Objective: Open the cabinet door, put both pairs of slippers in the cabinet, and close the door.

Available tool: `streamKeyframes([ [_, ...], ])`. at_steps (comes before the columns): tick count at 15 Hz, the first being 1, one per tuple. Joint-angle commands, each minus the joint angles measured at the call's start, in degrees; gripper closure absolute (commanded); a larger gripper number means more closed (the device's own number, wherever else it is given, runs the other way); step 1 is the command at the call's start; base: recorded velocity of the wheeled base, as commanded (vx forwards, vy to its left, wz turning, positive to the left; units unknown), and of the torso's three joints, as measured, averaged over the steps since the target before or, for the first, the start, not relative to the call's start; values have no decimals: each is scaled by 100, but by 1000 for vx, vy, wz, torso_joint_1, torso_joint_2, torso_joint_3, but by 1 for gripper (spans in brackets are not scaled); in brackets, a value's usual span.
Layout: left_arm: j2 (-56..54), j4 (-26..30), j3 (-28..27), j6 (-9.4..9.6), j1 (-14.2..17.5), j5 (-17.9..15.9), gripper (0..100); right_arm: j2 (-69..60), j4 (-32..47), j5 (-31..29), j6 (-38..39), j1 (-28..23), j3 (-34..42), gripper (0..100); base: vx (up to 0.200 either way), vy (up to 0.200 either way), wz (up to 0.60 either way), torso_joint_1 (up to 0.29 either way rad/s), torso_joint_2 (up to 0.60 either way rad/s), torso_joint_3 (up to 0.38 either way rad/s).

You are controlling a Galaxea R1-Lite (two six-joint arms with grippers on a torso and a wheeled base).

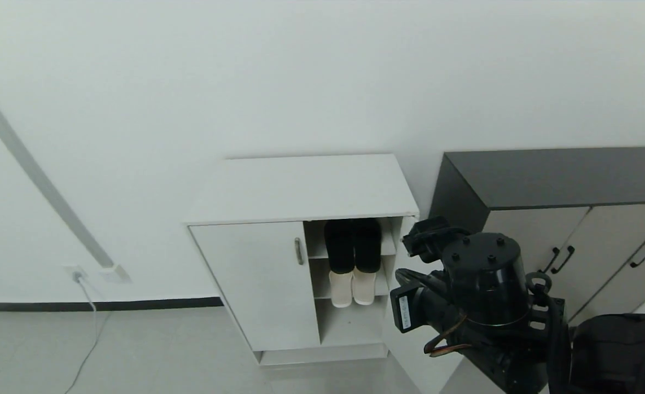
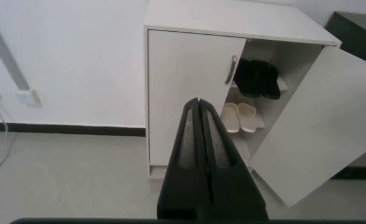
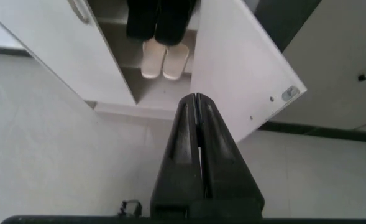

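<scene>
Nearest, the right gripper (image 3: 197,99) has its fingers pressed together on nothing and hangs over the floor just in front of the open door (image 3: 248,68). The left gripper (image 2: 198,103) is likewise closed and empty, well back from the cabinet (image 1: 300,186) on the left.

Both pairs seem to be stowed, so the step left appears to be closing the door, and most of the risk lies there. The panel is smooth and has no handle on the face turned toward the arm. A closed gripper pushing it could skid off the free edge. If it presses too near the hinge, the door would barely swing. The bulky right arm (image 1: 481,279) sits close to the door's edge, so a careless sweep could knock the door outward, toward the dark cabinet (image 1: 552,175) on the right.

Farther in, the black slippers (image 1: 353,243) lie on the upper shelf and the cream slippers (image 1: 352,287) on the shelf below, in the right compartment beside the closed left door (image 1: 256,279). I cannot tell whether their ends overhang the shelf fronts. If they do, the closing door could catch them and stop ajar. A hard shove could also bounce the door back open.
</scene>
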Motion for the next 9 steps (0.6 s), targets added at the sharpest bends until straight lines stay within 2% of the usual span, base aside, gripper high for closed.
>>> streamKeyframes([
  [1, -1, -6, -4, -1, 9, 2, 100, 10, 4, -1, -1, 1, 1, 100, 0, 0, -600, 17, 12, -2],
  [2, -1, -6, -4, -1, 9, 2, 100, 10, 4, -1, -1, -17, -8, 100, 0, 0, -600, 17, 2, 2],
  [9, -1, -6, -4, 7, 9, 2, 100, 27, -5, -1, -1, -184, -16, 100, 0, 0, 0, 0, 0, 0],
])
